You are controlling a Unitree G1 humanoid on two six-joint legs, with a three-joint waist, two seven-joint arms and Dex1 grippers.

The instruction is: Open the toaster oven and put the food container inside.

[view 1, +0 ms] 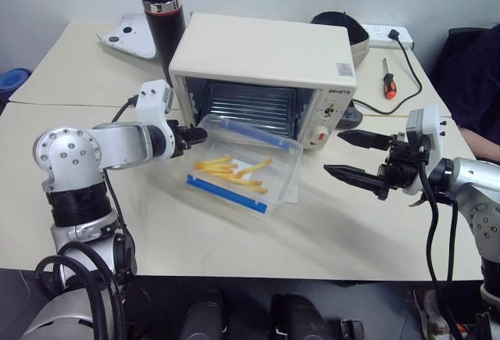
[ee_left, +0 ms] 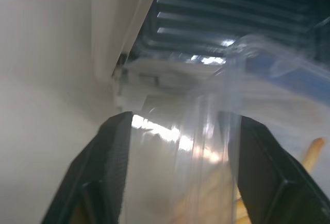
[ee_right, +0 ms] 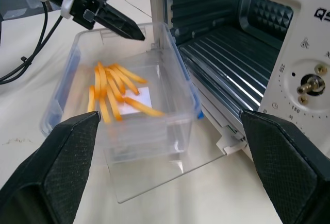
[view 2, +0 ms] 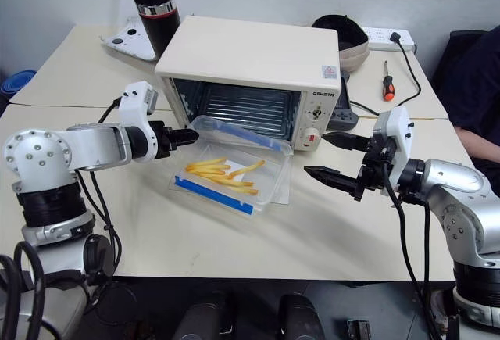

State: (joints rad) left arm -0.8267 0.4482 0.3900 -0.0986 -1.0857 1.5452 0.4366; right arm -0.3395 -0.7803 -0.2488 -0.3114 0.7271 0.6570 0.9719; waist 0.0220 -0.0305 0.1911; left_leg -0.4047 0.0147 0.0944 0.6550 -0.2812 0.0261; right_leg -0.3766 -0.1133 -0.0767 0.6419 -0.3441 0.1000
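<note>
Pale cream table (view 1: 234, 234) carries everything you are working with, so start at its near half. Your left end effector (view 1: 197, 134) sits at the far-left corner of the clear rectangular plastic food container (view 1: 241, 170); the wrist view shows its two black fingers (ee_left: 105, 167) parted, with the container's wall standing between them and not pinched. Your right end effector (view 1: 361, 158) hangs spread wide and empty, well to the right of the box.

The container, with blue side clips and yellow-orange sticks inside, rests on the lowered glass door (ee_right: 154, 180) in front of the cream-white boxy toaster oven (view 1: 266, 74), tilted, its far edge at the mouth and not yet on the wire rack (view 1: 251, 105).

Watch for these risks:
- A push from the left corner alone would probably swing the box sideways against the oven frame.
- Its far edge may catch on the sill or rack front.
- Clear plastic could slide along the smooth glass toward you.
</note>
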